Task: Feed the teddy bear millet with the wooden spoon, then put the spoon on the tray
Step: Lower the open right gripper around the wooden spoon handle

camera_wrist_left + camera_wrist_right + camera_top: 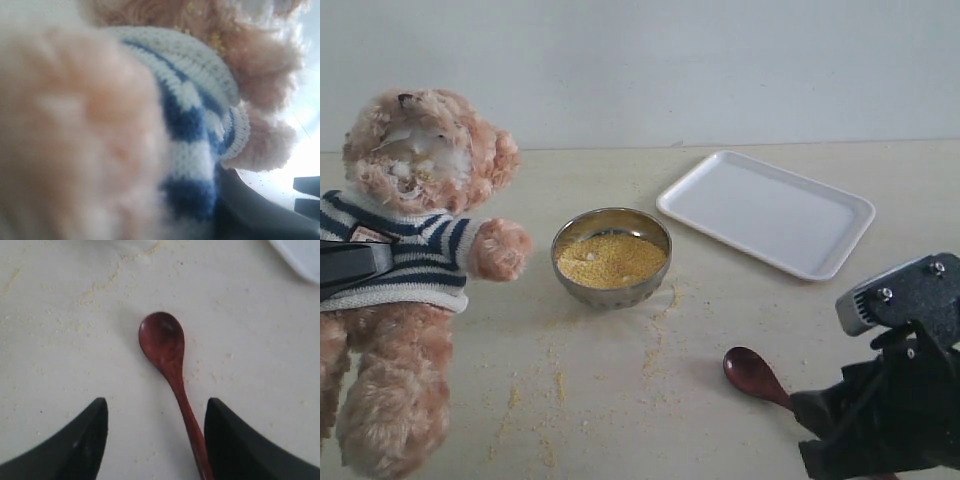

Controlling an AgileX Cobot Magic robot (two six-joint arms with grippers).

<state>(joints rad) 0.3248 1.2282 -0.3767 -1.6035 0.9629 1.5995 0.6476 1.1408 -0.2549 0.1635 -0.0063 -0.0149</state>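
Nothing legible anywhere; the small pale badge (367, 235) on the chest of the fluffy light-brown plush teddy bear (420, 160) looks too blurred to read.

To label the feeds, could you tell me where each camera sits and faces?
Exterior: off-arm, facing across the table at teddy bear, millet, tray; left end effector and right end effector show.
Left wrist: against the bear's sweater; a dark finger shows.
Right wrist: looking down on wooden spoon between open fingers.
Shared: spoon, exterior and right wrist.
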